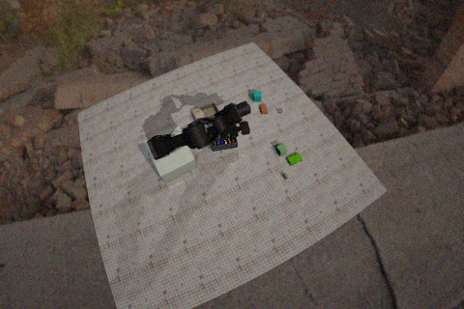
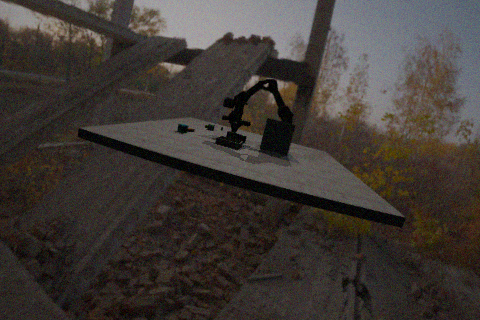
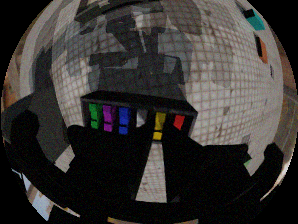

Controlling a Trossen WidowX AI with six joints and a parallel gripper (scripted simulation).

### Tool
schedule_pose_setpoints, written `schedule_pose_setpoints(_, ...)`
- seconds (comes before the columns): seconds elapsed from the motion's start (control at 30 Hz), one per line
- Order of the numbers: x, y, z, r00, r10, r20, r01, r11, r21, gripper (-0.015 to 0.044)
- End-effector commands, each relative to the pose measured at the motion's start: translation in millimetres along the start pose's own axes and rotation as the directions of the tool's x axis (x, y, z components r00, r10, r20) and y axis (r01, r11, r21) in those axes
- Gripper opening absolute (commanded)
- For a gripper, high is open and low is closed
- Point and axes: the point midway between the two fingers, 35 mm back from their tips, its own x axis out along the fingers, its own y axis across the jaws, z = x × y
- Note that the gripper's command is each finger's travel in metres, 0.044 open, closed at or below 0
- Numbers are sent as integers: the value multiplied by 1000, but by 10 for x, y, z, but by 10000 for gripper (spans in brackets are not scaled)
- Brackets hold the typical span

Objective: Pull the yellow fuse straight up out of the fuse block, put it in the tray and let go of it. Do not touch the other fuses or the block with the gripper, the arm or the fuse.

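Observation:
The fuse block (image 1: 225, 148) (image 2: 237, 136) (image 3: 140, 99) is dark and stands below my gripper (image 2: 235, 130) (image 3: 158, 124). The yellow fuse (image 3: 159, 120) sits upright in the block, between the white fuse (image 3: 141, 118) and the red fuse (image 3: 178, 121). My fingertips stand close on both sides of the yellow fuse and look shut on it; the exact contact is dark. The green fuse (image 3: 94, 115), purple fuse (image 3: 108, 117) and blue fuse (image 3: 123, 119) stand further left. The tray (image 1: 209, 106) is beyond the block and partly hidden by the arm in the top view.
A teal block (image 1: 257, 97) (image 3: 255, 21) and an orange block (image 1: 263, 108) (image 3: 263, 53) lie off to one side. A dull green block (image 1: 281, 150) and a bright green block (image 1: 295, 158) lie elsewhere. The arm's pale base box (image 1: 177, 164) is behind the gripper.

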Motion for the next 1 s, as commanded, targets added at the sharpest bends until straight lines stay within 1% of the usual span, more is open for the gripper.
schedule_pose_setpoints(0.0, -2, 0, 0, 1000, 0, 0, 0, 1000, 0, 10)
schedule_pose_setpoints(0.07, -2, 0, 0, 1000, 0, 0, 0, 1000, 0, 0)
schedule_pose_setpoints(0.97, -112, -5, 4, 1000, 0, 0, 0, 1000, -1, 0)
